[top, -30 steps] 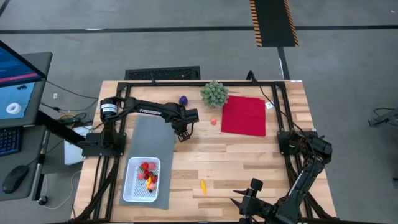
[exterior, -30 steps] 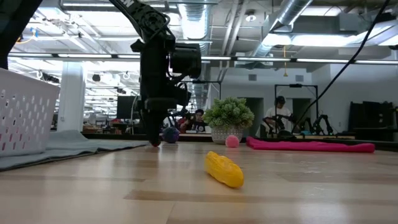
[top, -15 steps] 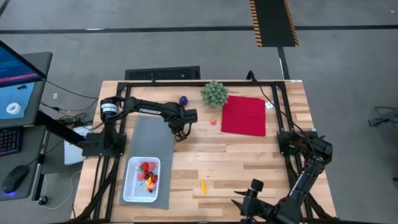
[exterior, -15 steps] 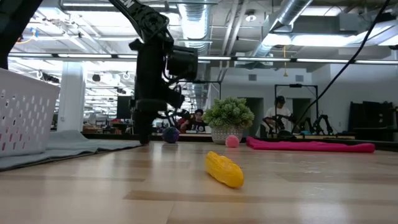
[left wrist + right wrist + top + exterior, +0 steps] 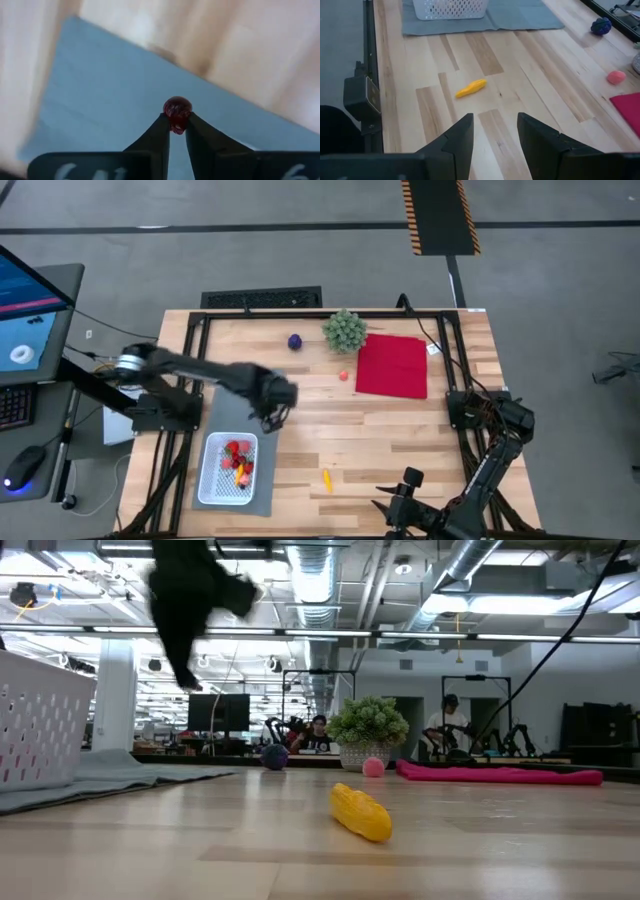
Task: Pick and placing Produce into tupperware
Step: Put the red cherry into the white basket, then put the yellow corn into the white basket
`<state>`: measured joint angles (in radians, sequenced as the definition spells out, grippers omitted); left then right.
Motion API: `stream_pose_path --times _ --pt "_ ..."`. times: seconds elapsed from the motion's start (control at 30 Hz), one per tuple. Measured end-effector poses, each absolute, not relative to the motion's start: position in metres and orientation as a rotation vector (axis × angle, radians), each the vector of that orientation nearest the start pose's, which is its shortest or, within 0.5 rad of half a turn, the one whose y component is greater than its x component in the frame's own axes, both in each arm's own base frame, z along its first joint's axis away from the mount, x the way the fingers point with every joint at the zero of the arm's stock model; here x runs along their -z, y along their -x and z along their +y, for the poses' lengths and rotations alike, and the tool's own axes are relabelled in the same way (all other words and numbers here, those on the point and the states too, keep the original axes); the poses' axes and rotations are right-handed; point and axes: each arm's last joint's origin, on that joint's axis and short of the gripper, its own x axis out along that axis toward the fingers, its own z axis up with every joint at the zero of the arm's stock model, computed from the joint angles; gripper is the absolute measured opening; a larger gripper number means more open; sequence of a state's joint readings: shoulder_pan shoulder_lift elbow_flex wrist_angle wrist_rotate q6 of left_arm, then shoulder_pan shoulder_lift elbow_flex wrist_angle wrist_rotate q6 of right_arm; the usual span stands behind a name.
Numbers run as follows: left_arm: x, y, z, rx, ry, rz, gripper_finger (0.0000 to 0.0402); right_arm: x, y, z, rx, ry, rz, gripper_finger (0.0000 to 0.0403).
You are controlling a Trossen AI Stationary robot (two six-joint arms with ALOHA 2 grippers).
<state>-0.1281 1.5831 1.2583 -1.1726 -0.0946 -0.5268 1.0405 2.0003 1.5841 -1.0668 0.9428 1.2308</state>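
Note:
My left gripper [image 5: 272, 418] [image 5: 176, 131] hangs above the grey mat's right edge, just beyond the white tupperware [image 5: 228, 469], and is shut on a small dark red fruit [image 5: 177, 111]. The tupperware stands on the mat and holds several red, pink and yellow pieces. On the bare wood lie a yellow piece [image 5: 326, 479] [image 5: 361, 812] [image 5: 470, 88], a pink piece [image 5: 343, 376] [image 5: 373, 767] [image 5: 616, 77] and the purple ball [image 5: 294, 341] [image 5: 274, 756] [image 5: 600, 25]. My right gripper [image 5: 398, 505] [image 5: 495, 131] waits open at the near edge. My left gripper pinches the dark red fruit's lower half [image 5: 177, 125] between its two fingertips [image 5: 163, 123], only at their free ends. The fruit is lifted clear, above the grey mat.
A green bushy plant [image 5: 344, 330] and a red cloth square [image 5: 392, 366] sit at the far right. The grey mat [image 5: 240, 395] lies on the left. A black frame borders the table. Bare wood spreads across the middle. People show in the room beyond.
My left gripper has risen off the table and swung fast toward the near-left, from beside the mat's far right part to above the mat's right edge close to the tupperware.

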Motion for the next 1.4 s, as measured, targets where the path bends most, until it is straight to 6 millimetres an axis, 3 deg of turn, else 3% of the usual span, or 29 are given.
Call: stream_pose_path --times 0.17,0.27,0.37,0.5,0.63,0.8,1.03,1.23,1.4 --pt "-0.282 -0.235 -0.096 -0.350 0.323 1.360 0.0040 -0.215 -0.215 0.321 0.377 0.074 0.661 0.0175" --pt "-0.288 -0.215 -0.127 -0.362 0.337 1.293 0.0040 -0.215 -0.218 0.319 0.383 0.076 0.662 0.0175" --pt "-0.282 -0.203 -0.152 -0.363 0.349 1.306 0.0040 -0.215 -0.223 0.316 0.395 0.072 0.663 0.0175" --pt "-0.248 -0.194 -0.175 -0.402 0.327 1.413 0.0043 -0.215 -0.230 0.311 0.414 0.068 0.665 0.0175" --pt "-0.203 -0.190 -0.182 -0.455 0.258 1.574 0.0062 -0.215 -0.236 0.309 0.409 0.091 0.673 0.0175" --pt "-0.185 -0.197 -0.185 -0.443 0.095 1.598 0.0113 -0.215 -0.244 0.307 0.377 0.113 0.697 0.0175" --pt "-0.202 -0.200 -0.183 -0.538 0.058 1.565 0.0174 -0.215 -0.252 0.303 0.375 0.117 0.716 0.0175" --pt "-0.229 -0.202 -0.185 -0.572 -0.032 1.512 0.0185 -0.215 -0.249 0.305 0.366 0.125 0.718 0.0175" --pt "-0.254 -0.217 -0.189 -0.549 -0.088 1.297 0.0185 -0.215 -0.249 0.303 0.327 0.254 0.749 0.0175"
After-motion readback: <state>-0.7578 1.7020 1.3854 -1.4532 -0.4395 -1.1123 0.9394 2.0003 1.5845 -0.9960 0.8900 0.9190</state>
